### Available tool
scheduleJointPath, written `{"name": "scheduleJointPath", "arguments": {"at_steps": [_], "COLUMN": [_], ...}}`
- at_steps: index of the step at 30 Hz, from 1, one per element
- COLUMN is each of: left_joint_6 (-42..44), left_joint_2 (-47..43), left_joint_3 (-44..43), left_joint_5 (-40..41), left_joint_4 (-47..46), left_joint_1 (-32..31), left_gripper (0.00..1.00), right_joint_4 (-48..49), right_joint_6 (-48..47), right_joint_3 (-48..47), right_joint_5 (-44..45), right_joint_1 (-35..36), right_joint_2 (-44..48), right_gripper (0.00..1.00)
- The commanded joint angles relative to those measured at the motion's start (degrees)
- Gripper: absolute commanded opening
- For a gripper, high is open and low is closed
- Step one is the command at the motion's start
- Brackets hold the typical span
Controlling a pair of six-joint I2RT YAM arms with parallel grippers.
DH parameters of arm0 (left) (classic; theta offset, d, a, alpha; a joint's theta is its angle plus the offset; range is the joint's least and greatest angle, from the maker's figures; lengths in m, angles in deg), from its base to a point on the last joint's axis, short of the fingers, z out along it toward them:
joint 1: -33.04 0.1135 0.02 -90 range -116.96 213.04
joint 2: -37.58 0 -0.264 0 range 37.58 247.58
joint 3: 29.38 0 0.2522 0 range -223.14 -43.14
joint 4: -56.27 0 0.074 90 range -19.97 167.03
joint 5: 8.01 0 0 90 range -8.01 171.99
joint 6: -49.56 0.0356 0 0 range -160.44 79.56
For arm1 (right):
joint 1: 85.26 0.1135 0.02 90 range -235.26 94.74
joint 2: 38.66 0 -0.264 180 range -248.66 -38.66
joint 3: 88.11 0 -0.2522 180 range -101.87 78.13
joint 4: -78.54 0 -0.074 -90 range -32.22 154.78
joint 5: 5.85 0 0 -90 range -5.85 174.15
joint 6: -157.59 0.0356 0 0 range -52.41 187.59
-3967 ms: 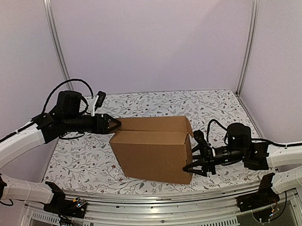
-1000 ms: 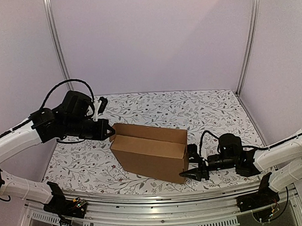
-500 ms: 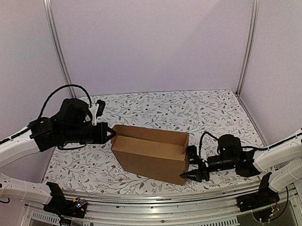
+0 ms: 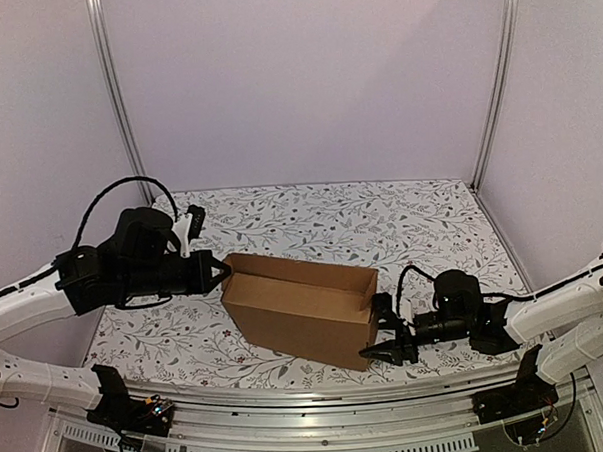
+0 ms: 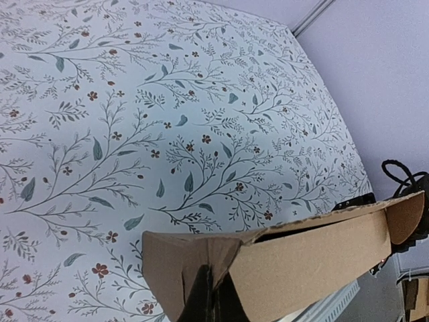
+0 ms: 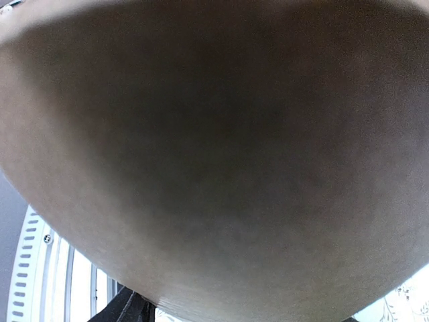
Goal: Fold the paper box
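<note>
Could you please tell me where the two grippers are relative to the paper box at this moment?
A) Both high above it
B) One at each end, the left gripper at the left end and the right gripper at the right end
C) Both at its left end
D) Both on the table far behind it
B: in the top view the left gripper is at the left end of the paper box, and the right gripper is at its right end.

The paper box (image 4: pixel 298 326) is matt brown corrugated cardboard (rough, fibrous cut edges); the counter (image 4: pixel 381 214) has a smooth, matt floral-printed covering.
</note>
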State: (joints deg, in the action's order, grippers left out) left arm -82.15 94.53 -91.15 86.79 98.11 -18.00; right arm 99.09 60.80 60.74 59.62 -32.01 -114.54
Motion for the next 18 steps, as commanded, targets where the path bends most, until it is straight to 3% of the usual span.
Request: {"name": "scheduleJointPath", "arguments": {"at_steps": [1,18], "left_joint_6": [-2.37,-3.82], "left_joint_2": [1.74,3.46], "left_joint_3": [3.44,3.81], "left_joint_5": [-8.43,-6.73], "left_joint_4": [10.72,10.3], "left_joint_1": [-4.39,-7.28], "left_gripper": [0.0,0.0], "right_joint_4": [-1.11,9.69], "right_joint_6": [6.52,13.74], "right_joint_3": [-0.43,2.47], "right_joint_5": [10.84,11.33], "right_joint_1": [-1.07,-1.06], "right_joint_2": [-0.63,1.34], "right_gripper": [0.41,0.68]}}
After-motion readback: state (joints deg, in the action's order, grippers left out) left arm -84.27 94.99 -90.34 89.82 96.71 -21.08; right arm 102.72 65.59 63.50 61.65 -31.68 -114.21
